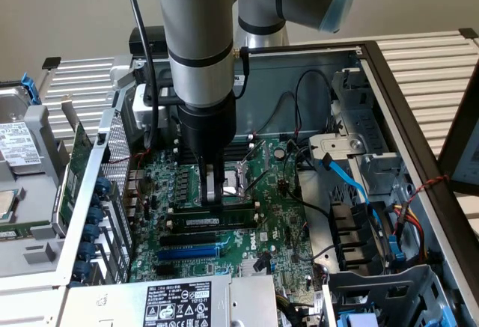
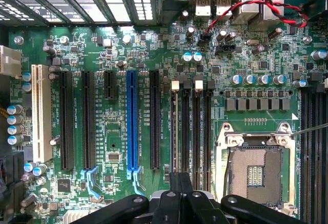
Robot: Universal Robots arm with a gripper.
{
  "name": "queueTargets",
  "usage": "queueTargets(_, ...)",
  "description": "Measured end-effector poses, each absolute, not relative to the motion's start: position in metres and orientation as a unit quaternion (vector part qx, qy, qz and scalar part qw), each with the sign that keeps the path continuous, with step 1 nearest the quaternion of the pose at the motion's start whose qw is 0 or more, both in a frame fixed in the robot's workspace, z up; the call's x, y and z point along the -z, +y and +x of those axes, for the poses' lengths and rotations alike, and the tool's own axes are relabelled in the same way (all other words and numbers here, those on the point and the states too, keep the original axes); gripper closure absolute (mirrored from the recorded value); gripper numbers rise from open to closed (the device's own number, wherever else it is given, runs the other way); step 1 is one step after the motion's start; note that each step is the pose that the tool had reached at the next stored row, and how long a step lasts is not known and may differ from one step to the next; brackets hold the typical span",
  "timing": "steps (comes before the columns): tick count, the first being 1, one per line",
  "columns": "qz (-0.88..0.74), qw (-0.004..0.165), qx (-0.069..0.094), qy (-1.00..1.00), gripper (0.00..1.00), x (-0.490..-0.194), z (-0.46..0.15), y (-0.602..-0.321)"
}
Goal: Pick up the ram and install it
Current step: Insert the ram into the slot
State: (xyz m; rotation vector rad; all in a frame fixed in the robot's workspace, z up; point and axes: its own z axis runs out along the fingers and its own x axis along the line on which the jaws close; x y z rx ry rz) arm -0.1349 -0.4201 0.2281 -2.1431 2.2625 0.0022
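The gripper (image 1: 213, 192) stood upright over the motherboard (image 1: 281, 222) with its jaws closed tight, the fingertips resting on the ram (image 1: 217, 218), probably to press it home. The ram stood on edge in a memory slot just beside the empty CPU socket (image 2: 253, 172). Whether it was fully seated was hidden behind the fingers (image 2: 179, 190).

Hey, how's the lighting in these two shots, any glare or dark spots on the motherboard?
Exterior view: even light, the arm throws soft shade on the motherboard around the pincer; bright slats beyond the case. Wrist view: board evenly lit, the vent grille blown out white, the pincer's dark body shadowing the near edge.
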Motion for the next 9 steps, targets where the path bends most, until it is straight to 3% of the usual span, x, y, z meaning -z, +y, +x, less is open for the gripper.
queueTargets(9,-0.688,0.013,-0.001,0.726,0.90,-0.2281,-0.1357,-0.4219)
